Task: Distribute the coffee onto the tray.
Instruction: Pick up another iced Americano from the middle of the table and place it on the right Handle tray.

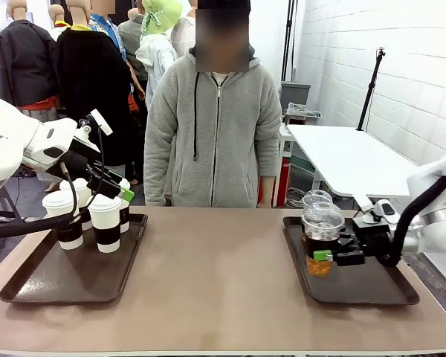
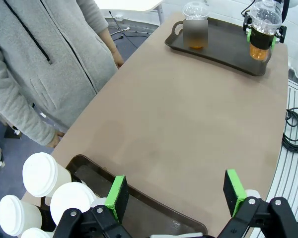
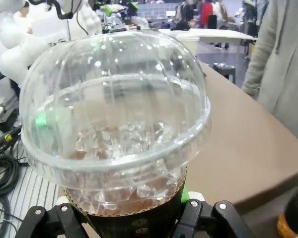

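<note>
Brown table held two trays — my right gripper (image 1: 328, 256) clamped a dome-lidded cup (image 1: 321, 238) over the right tray's (image 1: 372, 294) near-left part; left gripper (image 2: 176, 196) gaped empty — next, set it down

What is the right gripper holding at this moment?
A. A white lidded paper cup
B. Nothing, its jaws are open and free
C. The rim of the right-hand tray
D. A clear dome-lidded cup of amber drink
D. The right gripper is closed on the sleeve of a clear dome-lidded cup over the right-hand tray, and the dome lid sits just above its fingers in the right wrist view.
</note>
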Controlling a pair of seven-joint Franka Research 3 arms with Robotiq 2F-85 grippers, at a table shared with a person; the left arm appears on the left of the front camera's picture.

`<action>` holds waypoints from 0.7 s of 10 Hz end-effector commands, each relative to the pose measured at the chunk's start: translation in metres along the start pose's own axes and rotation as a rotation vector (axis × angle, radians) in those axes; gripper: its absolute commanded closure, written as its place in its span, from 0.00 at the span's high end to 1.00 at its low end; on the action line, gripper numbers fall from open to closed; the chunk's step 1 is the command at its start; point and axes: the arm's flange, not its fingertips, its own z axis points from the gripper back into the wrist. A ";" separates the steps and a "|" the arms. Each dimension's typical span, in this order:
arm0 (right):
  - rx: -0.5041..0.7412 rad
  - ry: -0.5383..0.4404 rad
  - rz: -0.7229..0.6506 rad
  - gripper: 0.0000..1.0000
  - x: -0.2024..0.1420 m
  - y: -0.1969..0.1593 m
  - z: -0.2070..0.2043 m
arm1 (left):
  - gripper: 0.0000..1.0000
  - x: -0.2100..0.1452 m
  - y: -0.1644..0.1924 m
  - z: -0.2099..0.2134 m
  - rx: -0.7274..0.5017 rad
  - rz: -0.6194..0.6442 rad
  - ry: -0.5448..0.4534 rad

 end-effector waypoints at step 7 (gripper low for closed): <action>-0.026 -0.074 0.093 0.76 -0.056 -0.036 0.027 | 1.00 -0.002 0.004 -0.002 -0.013 -0.017 -0.018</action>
